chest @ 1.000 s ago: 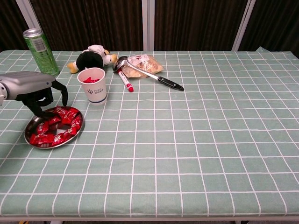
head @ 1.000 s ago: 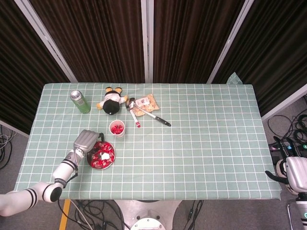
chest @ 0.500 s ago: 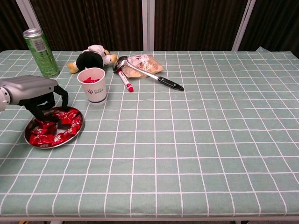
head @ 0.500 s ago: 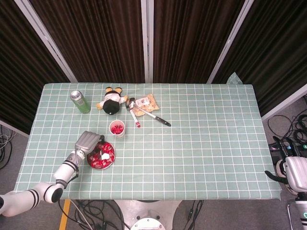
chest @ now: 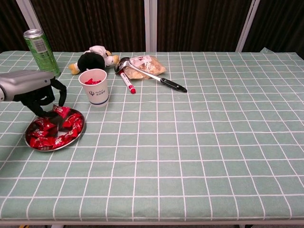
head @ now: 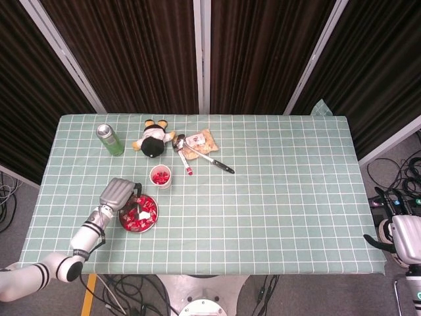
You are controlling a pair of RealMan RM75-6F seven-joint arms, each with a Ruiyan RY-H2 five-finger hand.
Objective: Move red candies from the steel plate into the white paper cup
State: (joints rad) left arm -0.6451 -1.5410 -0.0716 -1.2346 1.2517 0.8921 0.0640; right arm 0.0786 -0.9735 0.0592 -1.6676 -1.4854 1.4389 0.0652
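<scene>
A steel plate (chest: 48, 148) (head: 141, 230) of red candies (chest: 51, 135) (head: 135, 222) lies near the table's front left. Just behind it to the right stands the white paper cup (chest: 93, 88) (head: 161, 178), with a few red candies inside. My left hand (chest: 32, 88) (head: 118, 194) hovers over the plate's back edge, fingers curled down, and pinches a red candy (chest: 61, 110) just above the pile. My right hand (head: 396, 238) hangs off the table's right edge, seen only in the head view; how its fingers lie is unclear.
A green can (chest: 42, 46) stands at the back left. A black plush toy (chest: 92, 59), a red marker (chest: 127, 81), a long spoon (chest: 152, 76) and a snack packet (chest: 148, 63) lie behind the cup.
My left hand dipped into the candies, then rose slightly and drew back toward the plate's rear edge, with a candy now lifted at its fingertips. The right hand stayed put.
</scene>
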